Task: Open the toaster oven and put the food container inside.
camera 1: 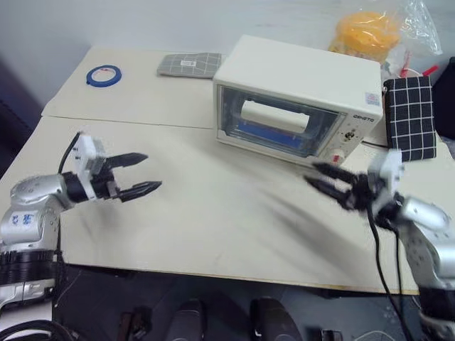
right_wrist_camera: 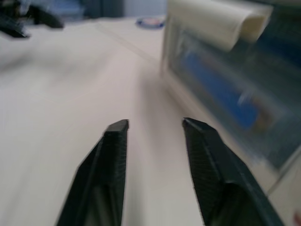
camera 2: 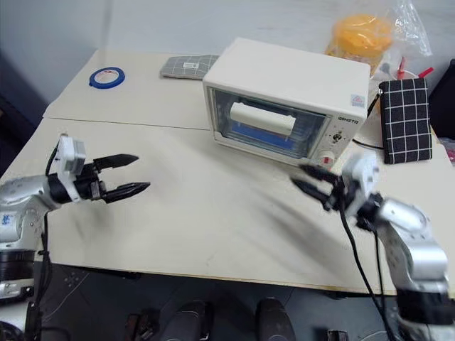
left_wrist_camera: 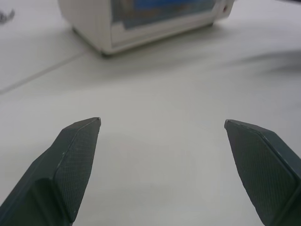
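The left gripper hovers over the left part of the table, pointing toward the middle, its two black fingers spread wide with nothing between them and bare tabletop under the tips. Behind it, at the table's far left corner, lies a blue tape roll, and further right along the back edge a grey checked cloth lies flat just beside the oven's back left corner. The oven stands on the far middle-right of the table with its glass door shut and the white bar handle across the upper part of the door; a knob panel with a red switch sits at its right end. Through the glass a blue shape shows low inside, which looks like the container, though the door blurs its outline. In front of the oven's right end the right gripper hangs above the table, pointing left, its fingers moderately parted and empty, close to the door but not touching it. Behind the oven sits a bagged orange item, and to its right a black checked cloth
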